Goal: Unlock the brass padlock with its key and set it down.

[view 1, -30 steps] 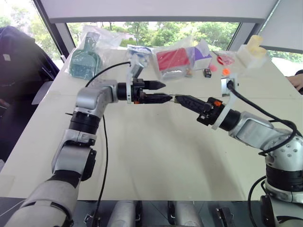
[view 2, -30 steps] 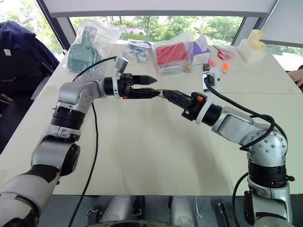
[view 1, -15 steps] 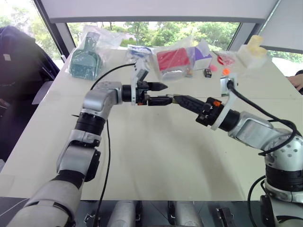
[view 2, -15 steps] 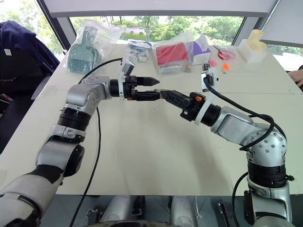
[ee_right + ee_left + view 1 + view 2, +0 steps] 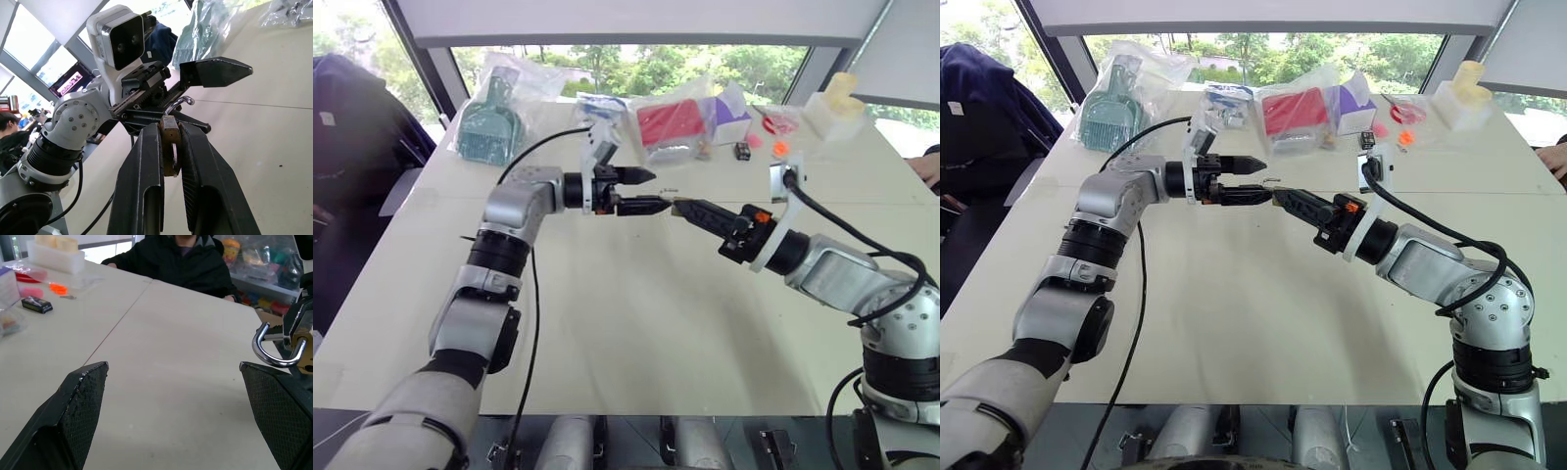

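Between the earlier head-camera frames and now, left hand (image 5: 644, 191) shifted a little, its fingertips sitting closer to the right hand (image 5: 678, 206); right hand looks unmoved. Landmark: the small yellow-brass padlock with silvery shackle loop (image 5: 170, 142). It's held in mid-air well above the pale worktop (image 5: 636, 323), pinched between the two black fingers of the right hand, which is closed tight on the brass body, shackle end sticking out past the fingertips toward the left hand. Left hand is spread wide, holding nothing; the padlock sits just outside the gap between its two fingers (image 5: 80, 401), and in the left wrist view the shackle (image 5: 270, 345) hangs just beside one fingertip, not touching as far as I can tell. Shackle looks curved and possibly lifted at one leg in that view, but I can't tell for sure whether it's locked or released. Key: can't make it out in any view, may be hidden in the right hand's grip or too small. Progress, my read: padlock picked up and presented, unlock status unconfirmed, set-down not done. Left to do: get the shackle open if it isn't, then place the padlock on the worktop. Clutter of bagged items (image 5: 671, 127) sits well beyond the padlock, and a person in dark clothing (image 5: 188, 259) is seated past it at the worktop's edge.
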